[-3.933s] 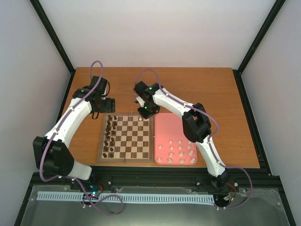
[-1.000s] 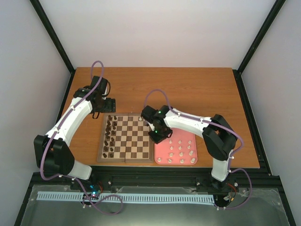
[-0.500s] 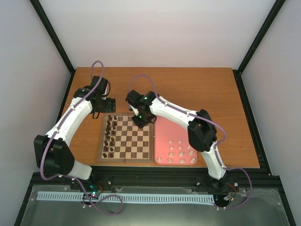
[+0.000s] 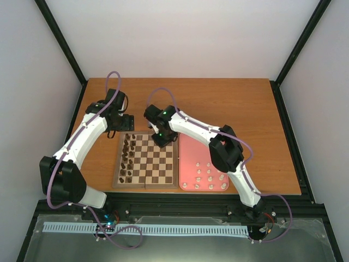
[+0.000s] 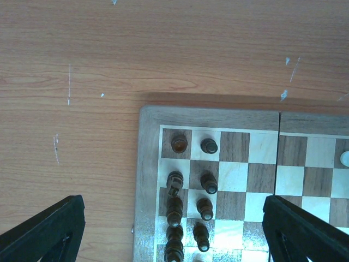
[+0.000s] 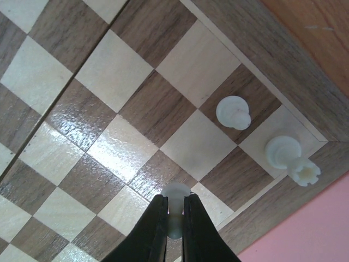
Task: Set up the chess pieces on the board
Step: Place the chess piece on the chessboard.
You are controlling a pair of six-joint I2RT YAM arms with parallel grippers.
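Observation:
The board [image 4: 146,182] lies at the table's front edge, left of centre, with dark brown pieces [image 4: 127,158] along its left side. My right gripper [image 6: 174,221] is shut on a cream-white chess piece [image 6: 175,195] and holds it over the board's far right corner; in the top view the right gripper [image 4: 163,141] is over that corner. Two white pieces stand there, a pawn [image 6: 233,112] and a rook [image 6: 289,156]. Several more white pieces [image 4: 210,174] sit on the pink tray [image 4: 191,143]. My left gripper [image 5: 174,240] is open, hovering over the board's far left corner [image 5: 150,117].
The pink tray lies right of the board, touching it. Bare wooden table [image 4: 218,98] stretches behind both. Black frame posts [image 4: 294,49] stand at the back corners.
My right gripper went to the pink tray, took a white piece, and came back over the board's far right corner. The left arm has not moved.

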